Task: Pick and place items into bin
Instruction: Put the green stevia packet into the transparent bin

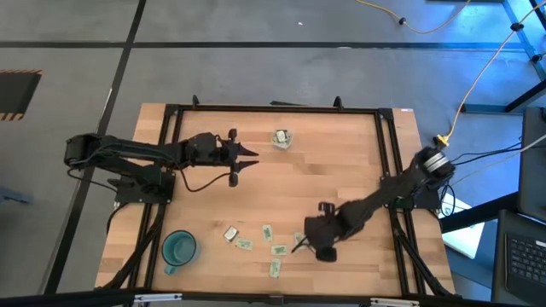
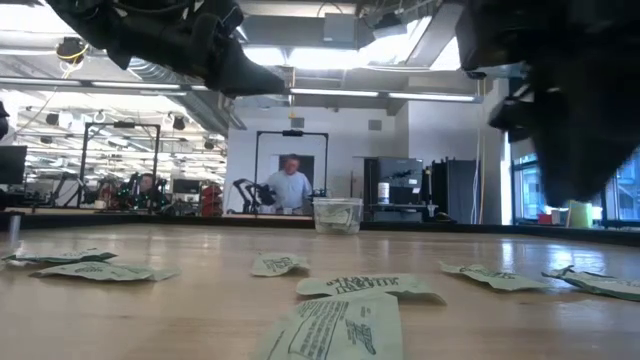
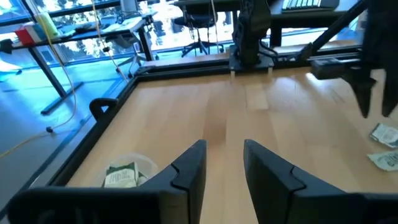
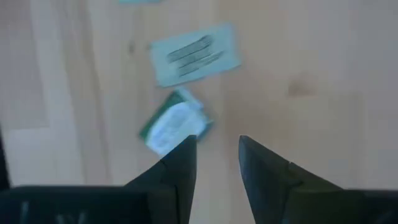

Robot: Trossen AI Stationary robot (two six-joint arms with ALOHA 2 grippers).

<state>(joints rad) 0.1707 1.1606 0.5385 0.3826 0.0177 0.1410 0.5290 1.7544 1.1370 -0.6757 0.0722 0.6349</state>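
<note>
Several small flat packets, pale green and white, lie flat on the wooden table near its front edge [image 1: 267, 231]; they fill the foreground of the low view [image 2: 345, 287]. The clear bin [image 1: 282, 139] stands at the far middle with packets inside, and shows in the left wrist view [image 3: 127, 174] and the low view [image 2: 337, 214]. My right gripper [image 1: 300, 245] hangs open above the packets, fingers pointing down; its wrist view [image 4: 214, 146] shows a green-and-white packet [image 4: 174, 127] just beside one finger and a pale green one [image 4: 194, 55] beyond. My left gripper [image 1: 249, 162] is open and empty, level, just left of the bin.
A teal cup [image 1: 179, 249] stands at the front left, left of the packets. A black frame [image 1: 384, 170] runs around the table's edges. Bare wood lies between the bin and the packets. People show in the room behind [image 2: 291, 185].
</note>
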